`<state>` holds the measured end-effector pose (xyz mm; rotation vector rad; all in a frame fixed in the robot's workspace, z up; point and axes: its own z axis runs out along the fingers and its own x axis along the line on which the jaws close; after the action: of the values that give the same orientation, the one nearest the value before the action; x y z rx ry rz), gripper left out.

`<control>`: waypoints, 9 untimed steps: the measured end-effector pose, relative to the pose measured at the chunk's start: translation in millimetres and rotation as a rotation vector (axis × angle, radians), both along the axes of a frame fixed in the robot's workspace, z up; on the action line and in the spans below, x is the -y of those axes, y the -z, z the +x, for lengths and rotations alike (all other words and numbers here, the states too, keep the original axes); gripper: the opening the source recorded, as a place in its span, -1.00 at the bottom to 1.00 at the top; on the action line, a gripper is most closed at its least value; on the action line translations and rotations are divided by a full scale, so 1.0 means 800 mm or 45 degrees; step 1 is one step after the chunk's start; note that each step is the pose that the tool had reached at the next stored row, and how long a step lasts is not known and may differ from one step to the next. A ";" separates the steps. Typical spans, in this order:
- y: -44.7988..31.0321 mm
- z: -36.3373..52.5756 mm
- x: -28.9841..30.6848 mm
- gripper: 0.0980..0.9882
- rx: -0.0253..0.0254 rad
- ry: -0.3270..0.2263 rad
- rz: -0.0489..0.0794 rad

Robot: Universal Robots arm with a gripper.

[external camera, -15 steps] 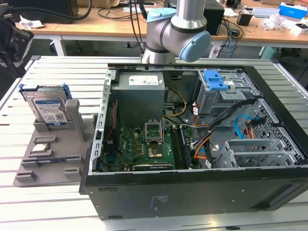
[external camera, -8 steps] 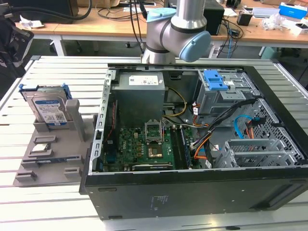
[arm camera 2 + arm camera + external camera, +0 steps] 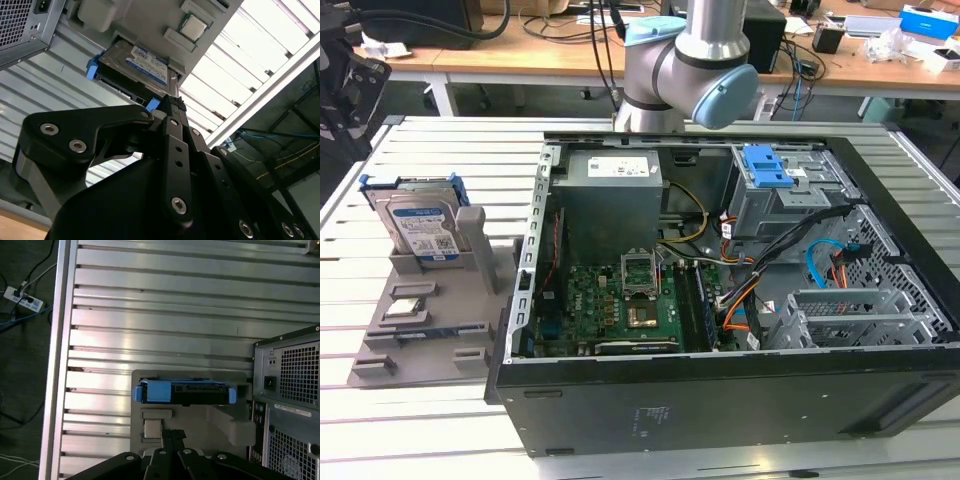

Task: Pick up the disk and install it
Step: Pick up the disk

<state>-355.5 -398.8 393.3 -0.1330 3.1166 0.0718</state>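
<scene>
Not yet lifted, the disk [image 3: 420, 225] stands on edge in its grey holder [image 3: 430, 310] just beside the open computer case [image 3: 720, 400]. The empty gripper [image 3: 172, 432], fingers [image 3: 166, 439] pressed together, hovers over it; pickup and installation remain.

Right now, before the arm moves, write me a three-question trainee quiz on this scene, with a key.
1. True or false: the disk already sits inside the computer case.
2. Multiple choice: the disk stands upright in A) the grey holder, B) the drive cage, C) the power supply box.
3. Short answer: in the exterior view, on which side of the computer case is the disk?

Key: 1 false; 2 A; 3 the exterior view's left.
</scene>
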 end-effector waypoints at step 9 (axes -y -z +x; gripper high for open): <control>0.0001 0.000 0.0000 -0.99 0.0001 -0.209 0.000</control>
<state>-355.5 -398.8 393.2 -0.3889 3.0988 0.0745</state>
